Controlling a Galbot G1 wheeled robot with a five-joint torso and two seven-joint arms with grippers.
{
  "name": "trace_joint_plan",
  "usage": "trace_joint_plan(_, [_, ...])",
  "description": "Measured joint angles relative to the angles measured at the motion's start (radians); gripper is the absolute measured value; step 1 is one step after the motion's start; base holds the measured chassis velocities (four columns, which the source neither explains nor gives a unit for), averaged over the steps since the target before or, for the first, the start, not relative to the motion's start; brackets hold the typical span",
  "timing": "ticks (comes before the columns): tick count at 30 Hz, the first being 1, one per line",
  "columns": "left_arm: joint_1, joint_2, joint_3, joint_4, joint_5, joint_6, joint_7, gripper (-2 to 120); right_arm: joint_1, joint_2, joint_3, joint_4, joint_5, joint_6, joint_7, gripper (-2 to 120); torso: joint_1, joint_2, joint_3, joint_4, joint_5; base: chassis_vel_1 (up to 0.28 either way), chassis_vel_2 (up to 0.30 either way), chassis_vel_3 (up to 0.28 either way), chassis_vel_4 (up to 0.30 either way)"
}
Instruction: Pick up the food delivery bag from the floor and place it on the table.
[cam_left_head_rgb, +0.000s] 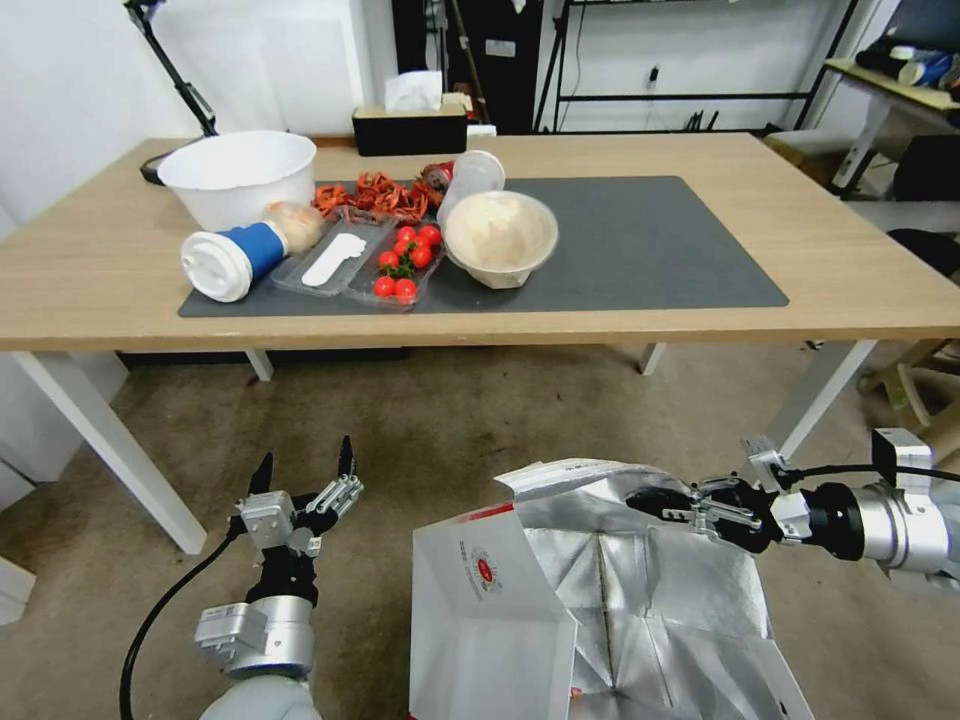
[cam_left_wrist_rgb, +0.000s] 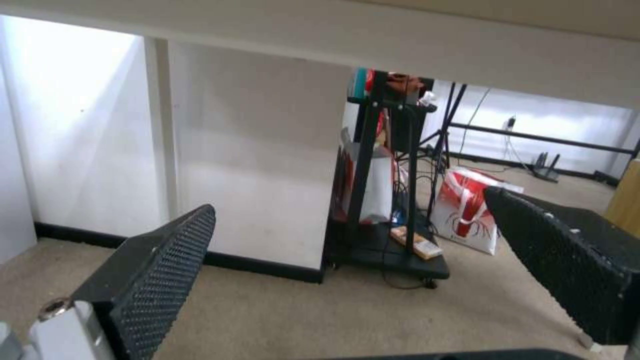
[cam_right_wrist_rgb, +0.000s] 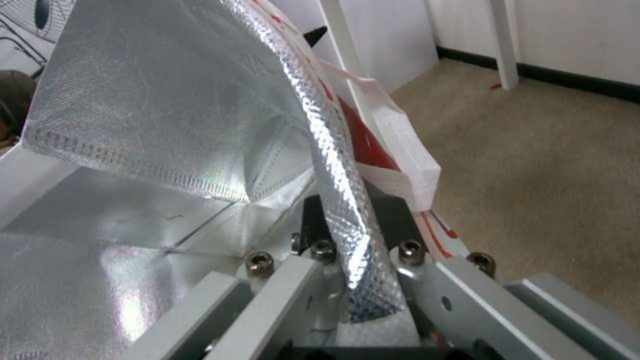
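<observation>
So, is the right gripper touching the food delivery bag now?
Touching. In the right wrist view, the food delivery bag has its foil rim clamped in the right gripper.

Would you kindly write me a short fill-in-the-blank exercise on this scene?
1. The right end effector is shut on the bag's ___ rim.
2. The left end effector is ___ and holds nothing.
3. The food delivery bag is lined with silver ___.
4. On the table, the cherry tomatoes lie in a clear ___.

Missing words: far; open; foil; tray
</observation>
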Motion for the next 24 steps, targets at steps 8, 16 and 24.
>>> trace_joint_plan(8, [0.001,-0.001,0.001,-0.002,0.002,-0.002,-0.001,100,-0.004,0.001,0.002,0.002,-0.003,0.000,-0.003,0,0.017,0.046,0.029,0.0000,0.0000,0.000,0.000,0.000,0.000])
trace_joint_plan(16, [0.001,-0.001,0.002,-0.002,0.004,-0.003,-0.003,100,-0.005,0.001,0.003,0.002,-0.004,0.001,-0.004,0,0.029,0.079,0.050,0.0000,0.0000,0.000,0.000,0.000,0.000])
trace_joint_plan(24, [0.000,-0.001,0.003,-0.002,0.004,-0.003,-0.003,100,-0.003,0.001,0.002,0.001,-0.005,0.002,-0.005,0,0.041,0.109,0.068,0.0000,0.0000,0.000,0.000,0.000,0.000])
